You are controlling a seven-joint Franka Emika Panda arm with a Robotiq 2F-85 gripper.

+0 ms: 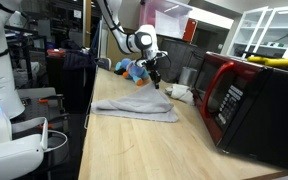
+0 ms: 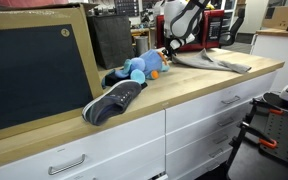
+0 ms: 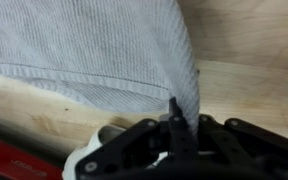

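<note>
1 gripper (image 3: 176, 112) has its jaws pressed together on a fold of the grey cloth (image 3: 94, 50), near its edge, likely because thin fabric lying flat offers nothing else to grasp; the pinch pulls it into a ridge. The rest lies spread on the counter (image 1: 134, 145), near a blue plush toy (image 1: 134, 70) and a red microwave (image 1: 246, 98).

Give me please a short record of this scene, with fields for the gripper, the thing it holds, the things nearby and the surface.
gripper: gripper shut, pinching the edge of the cloth
held thing: grey cloth, one edge drawn up to the fingertips, the rest lying on the counter
nearby: blue plush toy; dark shoe; red microwave
surface: wooden counter
</note>
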